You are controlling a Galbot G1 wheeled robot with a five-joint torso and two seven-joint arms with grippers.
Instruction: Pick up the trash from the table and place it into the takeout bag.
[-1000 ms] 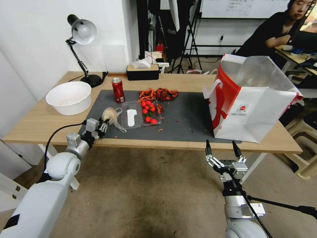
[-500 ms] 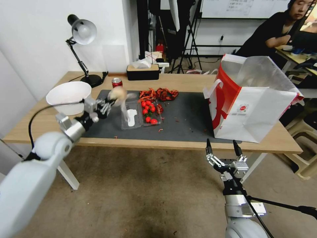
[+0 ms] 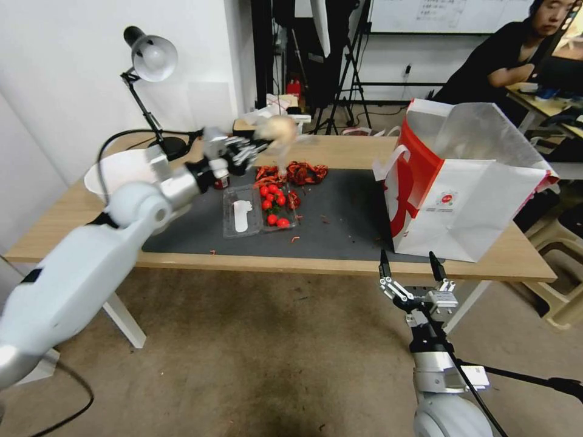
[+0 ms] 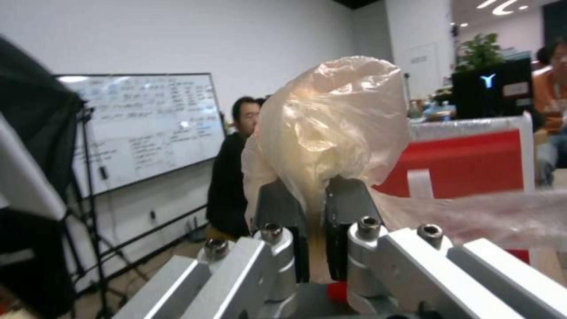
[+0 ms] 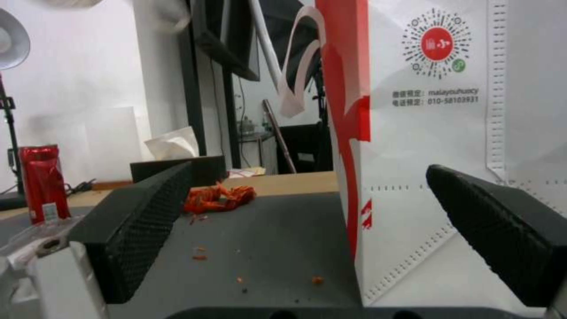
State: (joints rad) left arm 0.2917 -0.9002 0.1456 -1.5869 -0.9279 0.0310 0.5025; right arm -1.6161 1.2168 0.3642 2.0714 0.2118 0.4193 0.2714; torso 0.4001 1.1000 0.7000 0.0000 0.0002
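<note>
Holding the bagged bun [image 3: 276, 128] by its gathered plastic, our left gripper [image 3: 258, 144] is clamped tight on it above the bench [image 3: 340, 152], well short of the takeout bag [image 3: 461, 200]. We judge it light, soft and slippery, best pinched at the twisted neck. Blur hides what is probably a loose tail; our right gripper [image 3: 410, 267] hangs wide open and empty by the bench's near edge.

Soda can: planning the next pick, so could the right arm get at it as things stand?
Probably not easily. The right gripper hangs open in front of the table edge near the bag, while the can stands far across the mat, and the left gripper, clamping the bagged bun, hovers beside it.
</note>
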